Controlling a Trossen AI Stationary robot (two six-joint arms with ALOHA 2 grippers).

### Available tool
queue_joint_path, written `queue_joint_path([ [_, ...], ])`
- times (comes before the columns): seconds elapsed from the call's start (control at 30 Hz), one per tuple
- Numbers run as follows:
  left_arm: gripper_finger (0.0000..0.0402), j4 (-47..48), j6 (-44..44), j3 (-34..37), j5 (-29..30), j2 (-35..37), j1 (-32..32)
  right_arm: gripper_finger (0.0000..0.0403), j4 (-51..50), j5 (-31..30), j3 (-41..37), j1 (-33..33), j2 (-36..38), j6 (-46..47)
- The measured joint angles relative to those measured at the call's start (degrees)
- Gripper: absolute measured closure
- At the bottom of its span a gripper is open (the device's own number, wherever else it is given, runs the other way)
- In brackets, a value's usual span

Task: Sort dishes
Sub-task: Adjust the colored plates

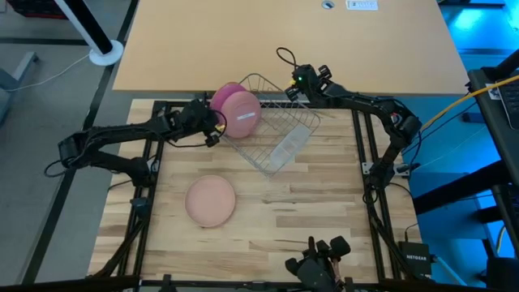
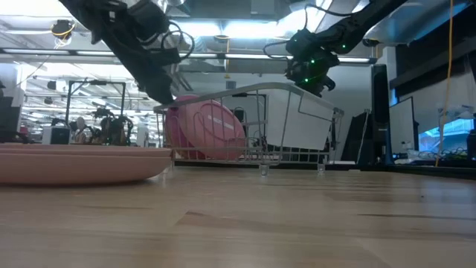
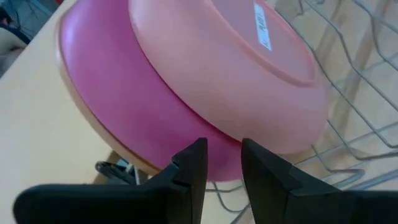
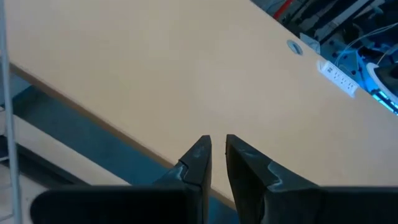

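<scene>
Standing on edge in the rack (image 1: 276, 130), your pink plate (image 1: 242, 113) leans on the magenta plate (image 1: 221, 96). Left gripper (image 3: 222, 163) fingers sit narrow, closed on a plate's rim. Tan plate (image 1: 211, 201) lies flat on the tabletop (image 1: 308, 211). Right gripper (image 4: 217, 155) nearly closed above the rack's far rim.
</scene>
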State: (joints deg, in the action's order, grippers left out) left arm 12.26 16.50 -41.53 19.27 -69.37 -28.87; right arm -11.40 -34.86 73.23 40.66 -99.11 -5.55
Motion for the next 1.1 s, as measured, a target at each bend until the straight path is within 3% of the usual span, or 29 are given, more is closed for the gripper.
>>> queue_joint_path([
  [0.1, 0.0312, -2.9, 0.1, 0.0, 0.0, -1.7, -0.3, 0.0349, -0.6, 0.2, 0.0, 0.5, 0.0, 1.1],
  [0.4, 0.0312, -8.8, -0.1, 0.2, -2.6, -3.0, -0.4, 0.0349, -3.8, 8.9, 0.0, 2.7, -0.5, 4.2],
  [0.57, 0.0312, -7.9, -1.4, 0.2, -2.6, -3.0, -0.4, 0.0349, -3.5, 6.6, 0.0, 3.8, -0.5, 4.2],
  [0.8, 0.0312, -7.9, -1.5, 0.2, -2.5, -3.0, -0.4, 0.0349, -7.7, 21.7, 0.0, 6.5, -0.5, 6.9],
  [1.0, 0.0312, -7.8, -1.5, 0.2, -2.8, -3.0, -0.3, 0.0350, -11.1, 23.8, 0.0, 6.6, -0.5, 6.8],
  [1.1, 0.0312, -7.8, -1.5, 0.2, -3.9, -3.0, -0.3, 0.0350, -11.6, 28.5, 0.0, 6.6, -0.5, 6.7],
])
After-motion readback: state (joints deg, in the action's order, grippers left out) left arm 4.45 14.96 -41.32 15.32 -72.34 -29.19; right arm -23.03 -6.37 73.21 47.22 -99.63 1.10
